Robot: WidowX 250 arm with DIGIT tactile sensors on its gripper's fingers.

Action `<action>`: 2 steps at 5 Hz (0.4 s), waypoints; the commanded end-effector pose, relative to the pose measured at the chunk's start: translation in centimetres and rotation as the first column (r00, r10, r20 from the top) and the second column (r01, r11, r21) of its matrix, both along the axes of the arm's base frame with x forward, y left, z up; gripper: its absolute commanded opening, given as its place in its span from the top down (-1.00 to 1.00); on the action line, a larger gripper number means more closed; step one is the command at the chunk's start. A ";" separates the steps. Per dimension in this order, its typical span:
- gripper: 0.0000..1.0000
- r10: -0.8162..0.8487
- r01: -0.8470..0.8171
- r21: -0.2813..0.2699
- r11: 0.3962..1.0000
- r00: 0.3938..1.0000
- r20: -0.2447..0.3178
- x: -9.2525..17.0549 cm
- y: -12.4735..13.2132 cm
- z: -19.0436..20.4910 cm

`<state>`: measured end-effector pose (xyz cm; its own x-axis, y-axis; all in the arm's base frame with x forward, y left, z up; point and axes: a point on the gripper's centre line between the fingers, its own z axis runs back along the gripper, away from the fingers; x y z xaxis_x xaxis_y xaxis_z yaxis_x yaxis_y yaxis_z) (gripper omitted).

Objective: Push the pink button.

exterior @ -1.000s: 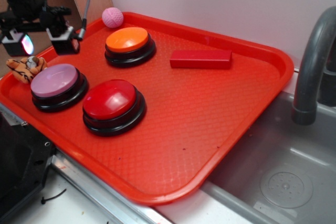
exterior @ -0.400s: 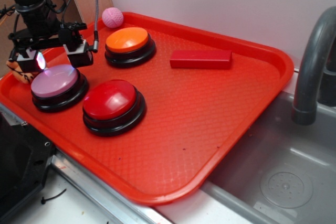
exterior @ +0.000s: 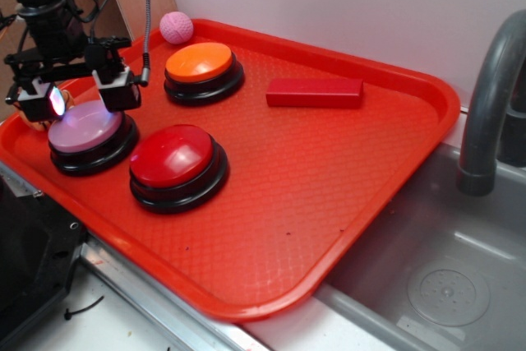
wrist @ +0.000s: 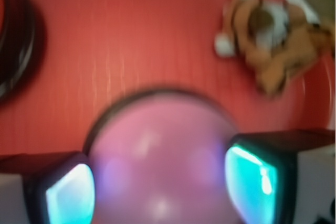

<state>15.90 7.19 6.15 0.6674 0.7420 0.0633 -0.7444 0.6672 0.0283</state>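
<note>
The gripper (exterior: 80,96) hung over the pink button (exterior: 84,131), fingers spread to either side of its smooth lilac dome on a black round base. It sat at the left end of the waffle-textured red plastic tray (exterior: 345,178), beside a glossy red button (exterior: 173,156). A grey sink (exterior: 436,277) adjoined.

Exterior view: the black arm descends from the upper left corner of the frame, cables trailing beside it, wrist pointing straight down. The gripper (exterior: 78,94) hangs at the left end of the scene with its jaws spread wide. Each of its two fingers (exterior: 117,88) ends in a blocky black-and-white pad. Wrist view: both pads (wrist: 71,192) appear at the lower corners, well apart, each with a glowing cyan inner face; the view is blurred.
</note>
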 end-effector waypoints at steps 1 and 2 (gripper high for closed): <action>-1.00 -0.109 0.107 -0.048 0.993 0.993 -0.043 -0.2 1.2 4.4; -1.00 -0.089 0.090 -0.036 0.995 0.996 0.004 -0.6 1.4 5.8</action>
<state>15.41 7.70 10.75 0.7466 0.6652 -0.0106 -0.6651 0.7466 0.0134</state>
